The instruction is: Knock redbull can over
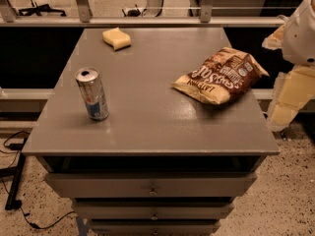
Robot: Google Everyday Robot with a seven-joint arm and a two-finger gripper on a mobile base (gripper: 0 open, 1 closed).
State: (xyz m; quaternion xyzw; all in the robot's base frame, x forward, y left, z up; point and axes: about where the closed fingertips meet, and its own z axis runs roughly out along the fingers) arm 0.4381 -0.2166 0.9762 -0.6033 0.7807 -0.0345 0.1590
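Observation:
The redbull can [92, 93] stands upright on the left front part of the grey table [147, 127]. It is slim and silver with blue panels, and its pull-tab top shows. My arm hangs at the right edge of the view, off the table's right side. The gripper [286, 104] is pale yellow, below a white arm segment [301, 33]. It is far to the right of the can and apart from it, with the chip bag between them.
A brown and tan chip bag [221, 75] lies on the right part of the table. A yellow sponge [116, 38] lies near the far edge. Drawers [150, 186] sit below the tabletop. A rail [147, 19] runs behind the table. Cables [15, 146] lie on the floor at the left.

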